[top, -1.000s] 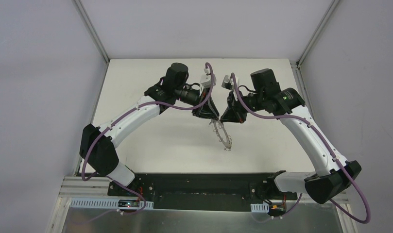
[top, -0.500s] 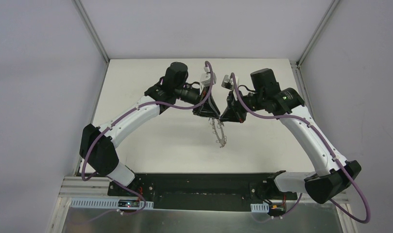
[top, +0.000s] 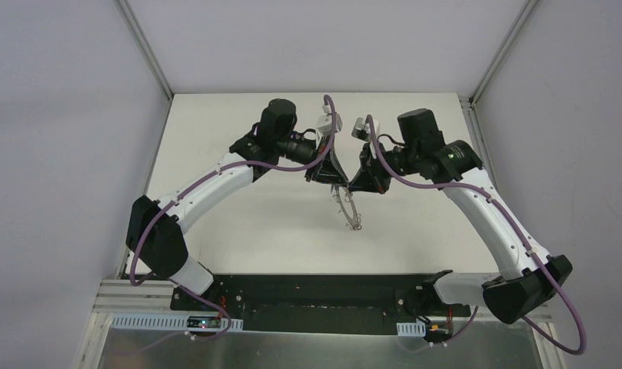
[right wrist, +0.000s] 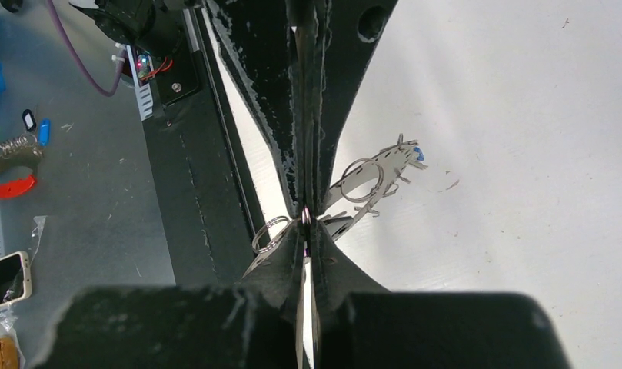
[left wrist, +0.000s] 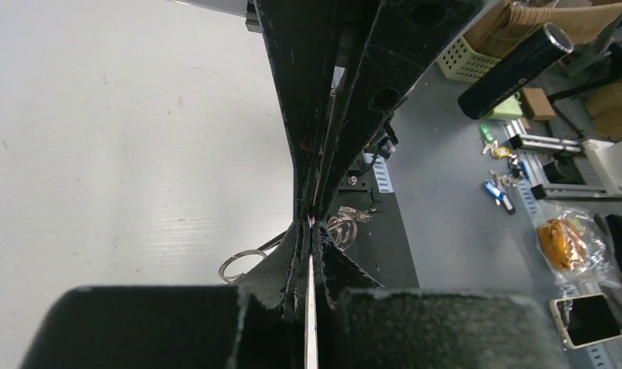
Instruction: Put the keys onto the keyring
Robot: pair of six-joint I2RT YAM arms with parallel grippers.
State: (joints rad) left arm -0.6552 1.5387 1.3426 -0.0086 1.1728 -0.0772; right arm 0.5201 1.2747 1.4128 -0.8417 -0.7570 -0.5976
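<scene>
Left gripper [top: 337, 183] and right gripper [top: 354, 187] are seen tip to tip above the middle of the table [top: 292, 238], each with its fingers pressed together. The keyring [top: 347, 209] is pinched at its upper edge by the left gripper. It hangs down from the meeting point, clear of the table and nearly edge-on to the overhead camera. What lies between the right gripper's fingers cannot be made out; they are closed at the same spot on the ring. From the right wrist, the keyring [right wrist: 378, 171] is shown as a flat grey strip with two round wire loops plainly visible. A small blue spot is seen at its far end.

Off the table, one pale green basket [left wrist: 465, 61] is shown in the left wrist view; its contents cannot be told. One cardboard box [left wrist: 523, 15] is seen just behind it, and one black tube [left wrist: 515, 69] just beside it. One clear bag [left wrist: 565, 242] is filled with something orange-brown, and one phone [left wrist: 588, 319] is laid near it.

Two arms are mounted on a black base plate [top: 315, 296] at the near edge. The table is white and matt, marked by faint scuffs. It is enclosed on three sides by pale grey walls [top: 61, 154] set in aluminium posts. A grey surface [left wrist: 446, 192] is seen beyond the table's near edge.
</scene>
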